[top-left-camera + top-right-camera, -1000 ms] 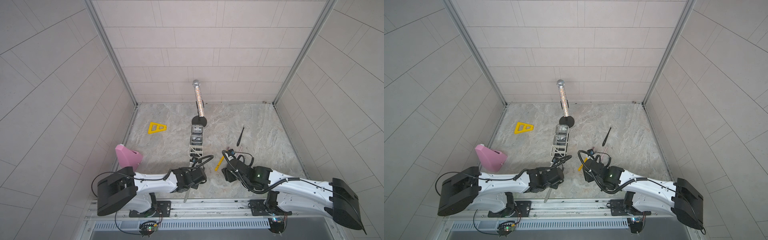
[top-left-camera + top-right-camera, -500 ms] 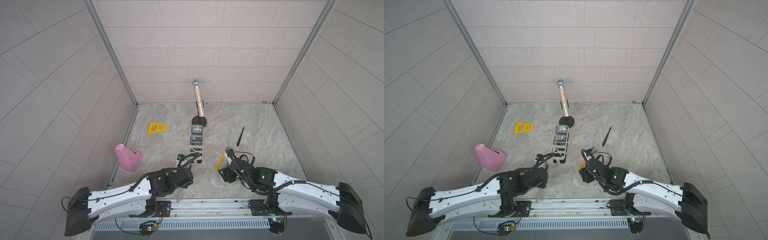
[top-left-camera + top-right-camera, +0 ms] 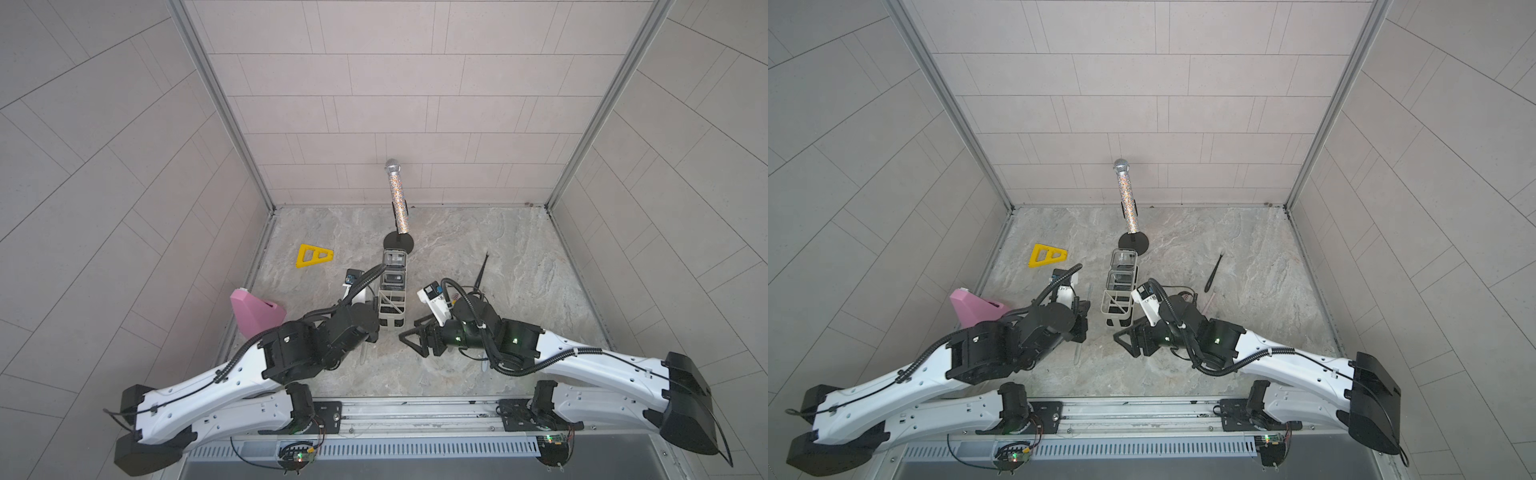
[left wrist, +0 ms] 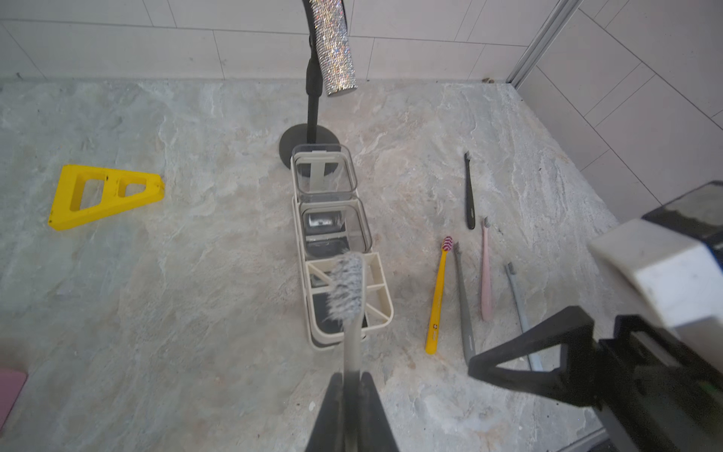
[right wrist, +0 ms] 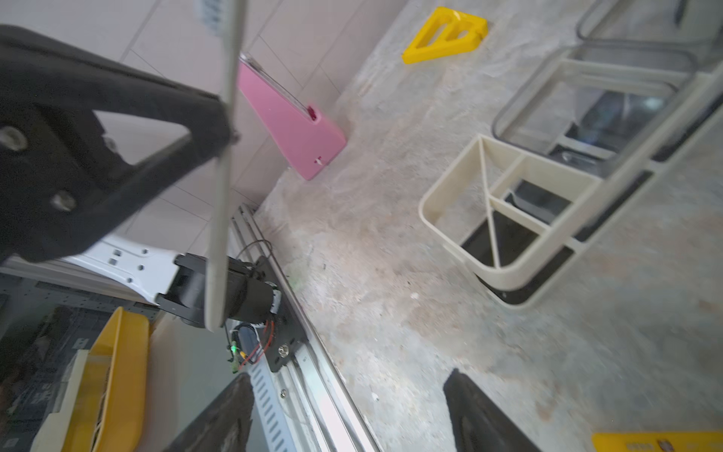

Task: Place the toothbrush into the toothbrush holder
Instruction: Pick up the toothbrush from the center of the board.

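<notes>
In a top view, a pink wedge leans at the wall at 9 o'clock of the scene, with a yellow triangular frame at 1 o'clock of it. Next comes the left gripper, its jaws clamped tight on the handle of the grey toothbrush. The bristle end sticks out of the jaws toward 12 o'clock and the bare tail toward 6 o'clock, clear of the floor. The toothbrush holder stands just beside the left gripper at about 2 o'clock. The toothbrush hangs at 9 o'clock of the holder's near section, outside the frame and not touching it. That near section has a divided insert, and the 2 sections beyond it carry clear cups. At 12 o'clock of the holder rises a glittery microphone on a black round stand. The right gripper sits at 4 o'clock of the holder's near end. Its jaws are spread wide with nothing between them. At 3 o'clock of the holder, 5 spare brushes lie on the floor: yellow, grey, pink, blue-grey and black.
</notes>
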Controlling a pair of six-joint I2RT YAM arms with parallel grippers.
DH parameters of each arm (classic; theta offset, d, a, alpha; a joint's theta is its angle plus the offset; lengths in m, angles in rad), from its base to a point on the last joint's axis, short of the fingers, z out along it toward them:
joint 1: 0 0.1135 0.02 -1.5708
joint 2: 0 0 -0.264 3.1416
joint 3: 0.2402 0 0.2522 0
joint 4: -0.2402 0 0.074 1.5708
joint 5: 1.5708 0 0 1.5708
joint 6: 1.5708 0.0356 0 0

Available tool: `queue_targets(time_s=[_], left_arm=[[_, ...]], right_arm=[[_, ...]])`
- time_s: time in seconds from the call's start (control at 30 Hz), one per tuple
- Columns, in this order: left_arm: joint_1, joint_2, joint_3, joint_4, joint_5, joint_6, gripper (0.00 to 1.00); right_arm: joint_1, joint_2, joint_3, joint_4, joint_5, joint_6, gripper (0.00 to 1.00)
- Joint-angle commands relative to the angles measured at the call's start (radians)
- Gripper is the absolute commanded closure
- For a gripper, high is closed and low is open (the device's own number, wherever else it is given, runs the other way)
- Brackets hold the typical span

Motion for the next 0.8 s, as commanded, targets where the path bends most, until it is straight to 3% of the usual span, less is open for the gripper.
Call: queue_targets(time_s=[0.0, 0.33, 0.5, 0.77], left_arm=[[0.024, 0.057, 0.04, 0.102, 0.001, 0.091, 0.97], [0.086, 0.014, 0.003, 0.279, 0.041, 0.047, 1.0], [0.121, -0.031, -0.031, 0.327, 0.097, 0.011, 1.0], [0.125, -0.038, -0.064, 0.377, 0.132, -0.026, 1.0]], right_arm=[[-0.014, 0.043, 0.062, 0.117, -0.092, 0.009, 0.18], [-0.035, 0.164, 0.114, 0.236, -0.125, 0.058, 0.19], [-0.035, 0.203, 0.108, 0.297, -0.122, 0.072, 0.24], [-0.037, 0.236, 0.128, 0.351, -0.122, 0.088, 0.67]])
